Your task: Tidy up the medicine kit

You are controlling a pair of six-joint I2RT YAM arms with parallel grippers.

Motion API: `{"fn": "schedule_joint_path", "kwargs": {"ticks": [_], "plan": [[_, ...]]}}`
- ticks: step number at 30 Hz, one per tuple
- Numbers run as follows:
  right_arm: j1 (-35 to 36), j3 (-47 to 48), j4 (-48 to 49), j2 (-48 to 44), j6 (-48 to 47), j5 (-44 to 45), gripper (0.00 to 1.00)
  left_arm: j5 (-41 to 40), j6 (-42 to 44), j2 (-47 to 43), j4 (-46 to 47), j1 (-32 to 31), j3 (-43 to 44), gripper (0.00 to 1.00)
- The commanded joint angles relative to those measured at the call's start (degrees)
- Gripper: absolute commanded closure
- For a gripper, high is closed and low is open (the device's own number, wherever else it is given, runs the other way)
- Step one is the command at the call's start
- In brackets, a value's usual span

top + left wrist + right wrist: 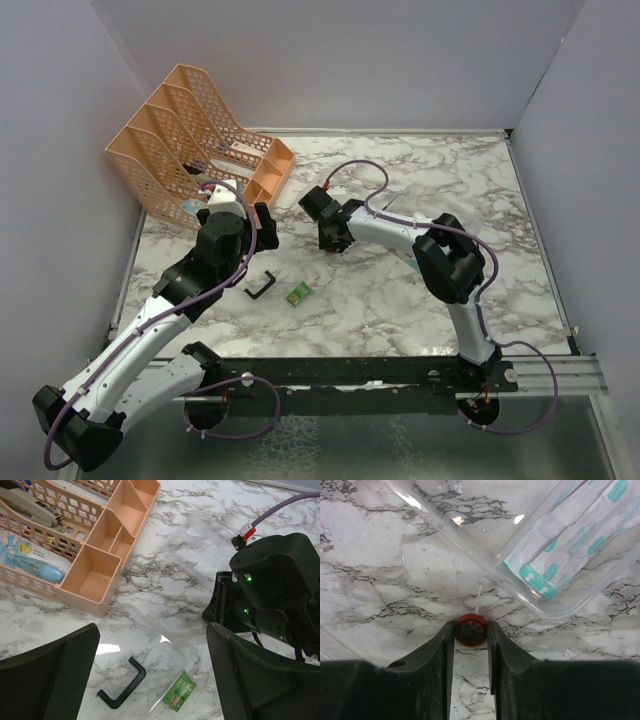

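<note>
The right tool (471, 624) pinches a small red disc (471, 631) on the marble surface (380, 560) beside the medicine kit (555, 611); the left tool (152, 635) gapes wide.

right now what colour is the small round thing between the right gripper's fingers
The small round piece is red with a dark centre; clearest in right wrist view.

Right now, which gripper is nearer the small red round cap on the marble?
Right. The right gripper has the red round cap between its fingers, tight on both sides. The left gripper hangs open off to the side, over the clear lid near the peach rack.
</note>
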Motion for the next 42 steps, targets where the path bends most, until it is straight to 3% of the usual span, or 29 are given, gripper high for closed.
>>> {"fn": "schedule_joint_path", "kwargs": {"ticks": [1,14,23,42], "plan": [[0.35,-0.35,-1.17,2.98,-0.11,1.64,0.77,-1.78,-0.64,-0.3,0.66,0.15,0.15,0.08],[-0.72,4.02,2.83,-4.6,-3.4,6.34,0.77,-2.7,-1.14,0.26,0.65,0.15,-0.16,0.08],[-6.04,10.5,5.2,-1.91,-4.84,9.75,0.77,-3.86,-2.32,0.23,1.04,0.15,-0.4,0.08],[-15.08,18.61,7.2,6.55,-7.43,6.31,0.77,-3.57,-4.11,0.52,5.03,0.15,-3.24,0.08]]}}
